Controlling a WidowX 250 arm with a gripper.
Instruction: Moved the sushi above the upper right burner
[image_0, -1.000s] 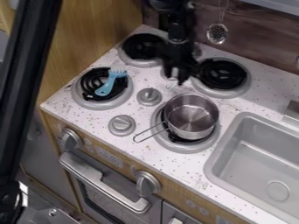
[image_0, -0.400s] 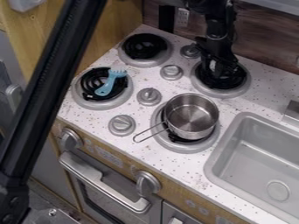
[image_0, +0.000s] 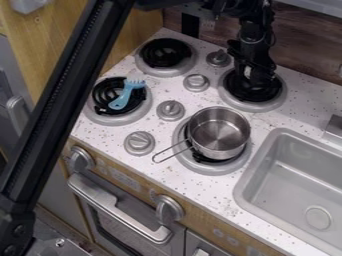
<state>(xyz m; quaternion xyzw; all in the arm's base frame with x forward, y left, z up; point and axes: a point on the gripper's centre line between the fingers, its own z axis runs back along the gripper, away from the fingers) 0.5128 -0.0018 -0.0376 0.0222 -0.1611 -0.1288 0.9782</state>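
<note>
The black gripper (image_0: 256, 80) hangs from the top edge, low over the upper right burner (image_0: 268, 105), and covers part of its black coil. A small pale patch (image_0: 248, 72) shows among the gripper's dark parts; whether this is the sushi, I cannot tell. No sushi can be made out on the counter.
A metal pot (image_0: 219, 133) stands on the lower right burner, its wire handle pointing lower left. A blue brush (image_0: 125, 95) lies on the lower left burner. Several grey knobs rise between the burners; the sink (image_0: 257, 170) is at the right.
The gripper has moved right from between the two back burners to over the upper right one, then slightly further right. The pot and brush have stayed put.
</note>
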